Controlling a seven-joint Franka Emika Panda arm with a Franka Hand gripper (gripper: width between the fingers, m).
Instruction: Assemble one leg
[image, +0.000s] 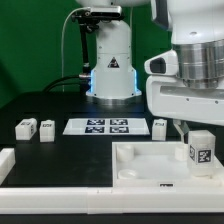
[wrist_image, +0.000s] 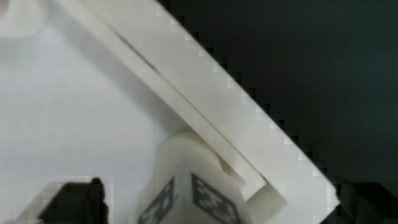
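Observation:
One leg (image: 200, 150), a stubby white block with a black-and-white tag, stands upright at the corner of the big white panel (image: 150, 165) on the exterior view's right. My gripper (image: 197, 130) hangs directly over it, open. In the wrist view the leg (wrist_image: 205, 185) sits between my two dark fingertips (wrist_image: 71, 205), with a gap on each side, so nothing is gripped. The panel (wrist_image: 89, 110) fills most of that view, and its raised edge runs diagonally past the leg. Three more legs lie on the table: two on the exterior view's left (image: 24, 128) (image: 46, 127) and one right of the marker board (image: 159, 127).
The marker board (image: 110, 126) lies flat behind the panel, in front of the robot base (image: 112, 70). A white L-shaped stop (image: 12, 165) runs along the table's front and the exterior view's left.

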